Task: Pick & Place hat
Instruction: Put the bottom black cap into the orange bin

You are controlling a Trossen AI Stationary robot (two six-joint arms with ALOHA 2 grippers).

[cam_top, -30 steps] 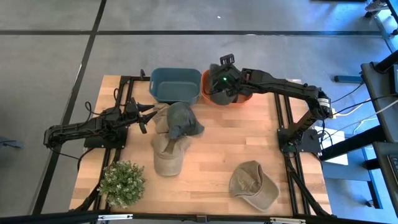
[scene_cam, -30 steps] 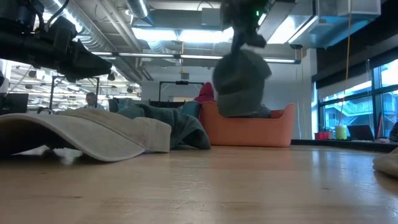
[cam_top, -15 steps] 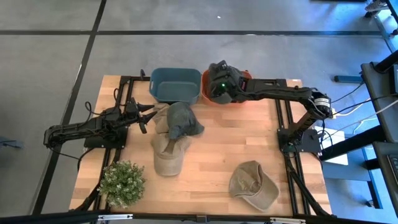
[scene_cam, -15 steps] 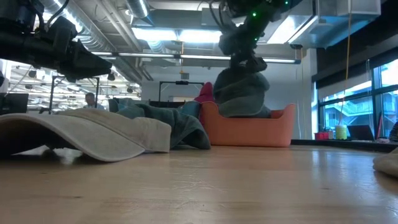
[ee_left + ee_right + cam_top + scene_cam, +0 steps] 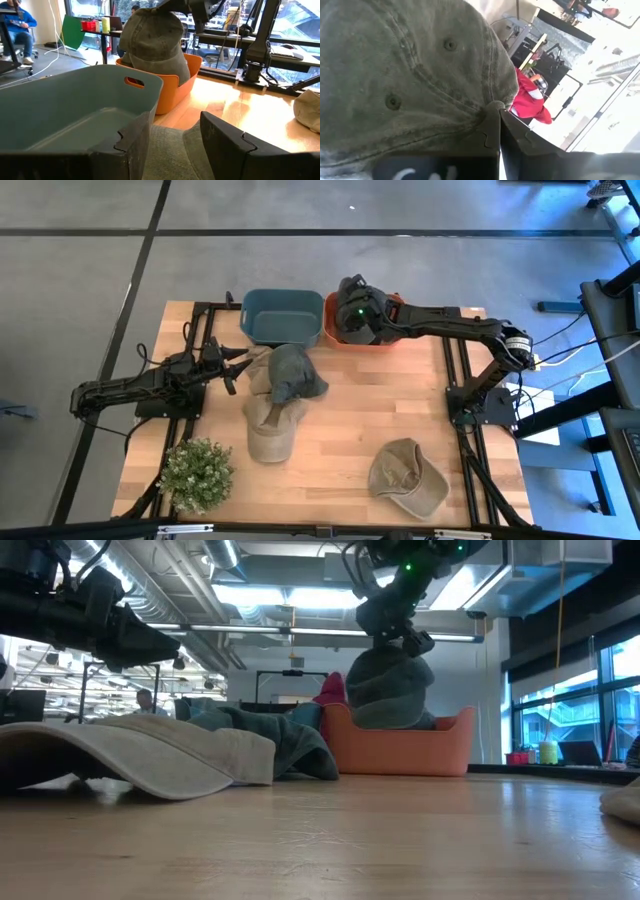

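A grey-green cap (image 5: 385,690) sits crown-up in the orange bin (image 5: 400,752) at the table's far edge and shows in the left wrist view (image 5: 152,42). My right gripper (image 5: 398,638) is above it, pointing more level than down, shut on its crown. My left gripper (image 5: 172,150) is open at the table's left side, next to the hat pile; its fingers stand over pale cloth. On the table lie a teal-grey hat (image 5: 290,373), a beige hat (image 5: 272,428) and a tan hat (image 5: 405,477). My right gripper pinches a small pucker of cloth at the top of the cap's crown (image 5: 490,106) between its two fingers, reaching in at a slant, nearer level than down. The cap stands upright below the fingers, with its lower part inside the orange bin (image 5: 385,340).
A blue bin (image 5: 282,317) stands left of the orange one at the far edge. A potted plant (image 5: 195,475) sits at the near left corner. Bare wood lies in the table's middle and near right, around the tan hat.
My right gripper has come down over the orange bin with the cap. The cap hung free below the fingers a second ago; now its lower part rests in the bin and its crown bulges out under the gripper.
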